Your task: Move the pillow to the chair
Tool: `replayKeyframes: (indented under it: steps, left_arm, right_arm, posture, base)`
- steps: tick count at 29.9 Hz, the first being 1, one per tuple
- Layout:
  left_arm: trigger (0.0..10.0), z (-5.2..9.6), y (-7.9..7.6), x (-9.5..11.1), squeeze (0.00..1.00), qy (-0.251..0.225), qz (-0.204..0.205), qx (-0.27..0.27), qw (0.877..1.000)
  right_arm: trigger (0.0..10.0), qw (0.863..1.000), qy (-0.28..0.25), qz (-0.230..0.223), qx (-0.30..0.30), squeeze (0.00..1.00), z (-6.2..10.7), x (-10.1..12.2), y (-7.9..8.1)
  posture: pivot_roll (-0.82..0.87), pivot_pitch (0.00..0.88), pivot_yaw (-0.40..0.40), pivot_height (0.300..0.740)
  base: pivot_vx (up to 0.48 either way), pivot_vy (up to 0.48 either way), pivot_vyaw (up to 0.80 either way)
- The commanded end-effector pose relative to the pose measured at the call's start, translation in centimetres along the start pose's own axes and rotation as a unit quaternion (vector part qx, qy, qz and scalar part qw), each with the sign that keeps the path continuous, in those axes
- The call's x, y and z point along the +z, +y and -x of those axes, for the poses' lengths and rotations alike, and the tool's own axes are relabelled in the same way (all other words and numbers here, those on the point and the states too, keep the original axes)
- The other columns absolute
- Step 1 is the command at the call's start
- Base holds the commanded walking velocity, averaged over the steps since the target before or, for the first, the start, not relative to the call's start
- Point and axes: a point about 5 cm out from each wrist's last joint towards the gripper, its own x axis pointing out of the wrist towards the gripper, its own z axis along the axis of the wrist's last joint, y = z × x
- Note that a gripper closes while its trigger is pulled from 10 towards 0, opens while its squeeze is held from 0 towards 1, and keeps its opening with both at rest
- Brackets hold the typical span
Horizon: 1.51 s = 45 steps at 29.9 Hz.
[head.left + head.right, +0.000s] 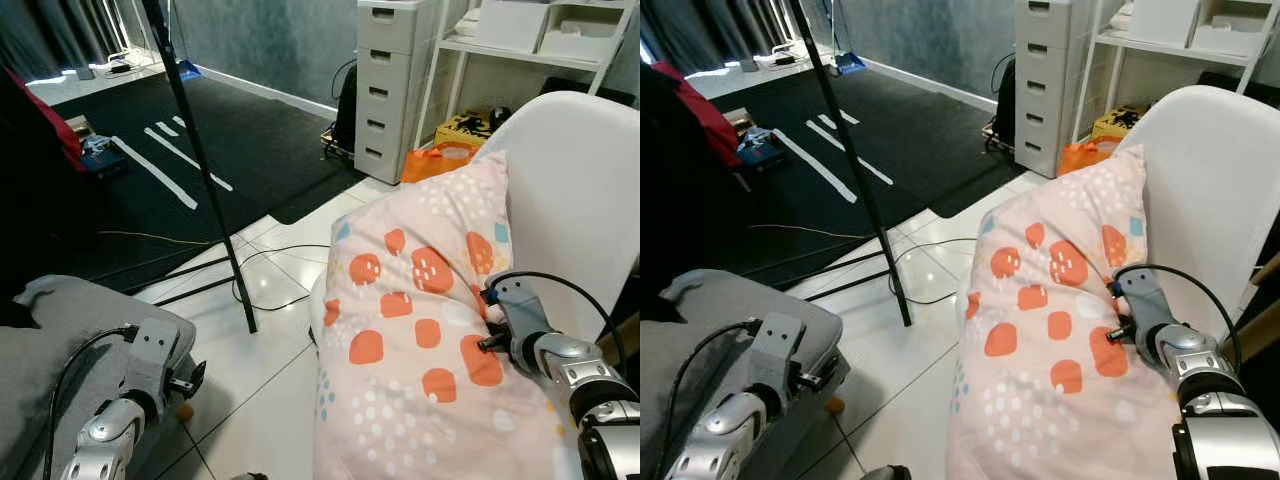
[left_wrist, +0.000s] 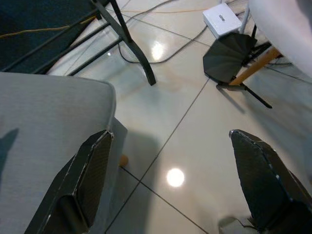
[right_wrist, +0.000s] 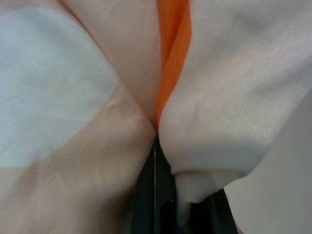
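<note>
White tiles, black rug and a drawer unit [image 1: 390, 85] behind. Pillow [image 1: 420, 330], pink with orange and white patches, stands long-axis up against the chair [image 1: 580, 190], already on its seat. Right gripper [image 1: 490, 325] is at its right edge, fingers pinched on a fold. Left gripper [image 2: 170, 180] hangs wide over the floor, well apart. Release looks next.

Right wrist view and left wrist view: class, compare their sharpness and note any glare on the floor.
Right wrist view: soft and blurred, the pink pillow with orange patches bunching right against the lens over the right gripper. Left wrist view: sharp, with round lamp glare on the glossy beige tiled floor between the open left gripper's black fingers.
</note>
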Motion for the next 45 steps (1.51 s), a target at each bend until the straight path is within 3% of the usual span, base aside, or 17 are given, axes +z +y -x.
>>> replayKeyframes:
  steps: [1, 9, 12, 21, 22, 29, 32, 33, 36, 41, 45]
  left_arm:
    - [10.0, 0.4, 0.5, -0.2, 0.0, 0.008, -0.005, 0.001, 1.0]
    - [10.0, 0.4, 0.4, -0.1, 0.0, 0.009, -0.003, -0.003, 1.0]
    - [10.0, 0.5, 0.2, -0.1, 0.0, 0.01, 0.0, -0.011, 1.0]
    - [10.0, 0.4, -0.3, 0.0, 0.0, 0.008, 0.003, -0.028, 1.0]
    - [10.0, 0.3, -0.3, 0.1, 0.0, 0.007, 0.003, -0.029, 1.0]
    - [10.0, 0.3, -0.4, 0.2, 0.0, 0.007, 0.005, -0.031, 0.999]
    - [10.0, 0.3, -0.5, 0.1, 0.0, 0.006, 0.008, -0.033, 0.999]
    - [10.0, 0.3, -0.7, 0.1, 0.0, 0.006, 0.01, -0.034, 0.999]
    - [10.0, 0.1, -1.0, 0.1, 0.0, 0.004, 0.015, -0.038, 0.999]
    - [10.0, -0.2, -1.6, 0.3, 0.0, -0.002, 0.023, -0.044, 0.999]
    - [10.0, -0.3, -1.7, 0.4, 0.0, -0.003, 0.024, -0.045, 0.999]
  right_arm:
    - [10.0, 0.999, 0.037, -0.002, -0.007, 0.0, 0.0, -1.8, 0.4]
    - [10.0, 0.996, 0.056, 0.004, -0.072, 0.0, 0.5, -2.6, -1.0]
    - [10.0, 0.994, 0.046, -0.036, -0.096, 0.0, 0.8, -2.6, -1.8]
    - [10.0, 0.994, 0.024, -0.065, -0.087, 0.03, 0.8, -2.1, -1.7]
    - [10.0, 0.994, 0.022, -0.065, -0.087, 1.0, 0.8, -2.0, -1.8]
    - [10.0, 0.988, 0.037, -0.053, -0.138, 1.0, 1.2, -2.1, -3.0]
    - [10.0, 0.982, 0.045, -0.035, -0.183, 1.0, 1.8, -1.9, -4.3]
    - [10.0, 0.974, 0.042, -0.02, -0.22, 1.0, 2.4, -1.4, -5.6]
    - [10.0, 0.967, 0.014, -0.013, -0.252, 1.0, 2.9, 0.3, -6.8]
    - [10.0, 0.969, -0.059, -0.032, -0.239, 1.0, 2.7, 4.0, -6.8]
    - [10.0, 0.97, -0.081, -0.039, -0.228, 1.0, 2.4, 5.3, -6.4]
  posture:
    - [-0.08, 0.12, 0.09, 0.561]
    - [-0.08, 0.116, 0.088, 0.561]
    - [-0.09, 0.11, 0.087, 0.561]
    - [-0.1, 0.104, 0.084, 0.561]
    - [-0.1, 0.106, 0.083, 0.561]
    - [-0.1, 0.109, 0.078, 0.561]
    - [-0.1, 0.111, 0.074, 0.561]
    - [-0.11, 0.11, 0.071, 0.561]
    - [-0.12, 0.109, 0.064, 0.561]
    - [-0.14, 0.1, 0.052, 0.561]
    - [-0.14, 0.1, 0.052, 0.561]
  base:
    - [0.0, 0.0, 0.0]
    - [0.0, 0.0, 0.0]
    - [0.0, 0.0, 0.0]
    - [0.0, 0.0, 0.0]
    - [0.0, 0.0, 0.0]
    - [0.0, 0.0, 0.0]
    - [0.0, 0.0, 0.0]
    - [0.0, 0.0, 0.0]
    - [0.0, 0.0, 0.0]
    - [0.0, 0.0, 0.0]
    - [0.0, 0.0, 0.0]
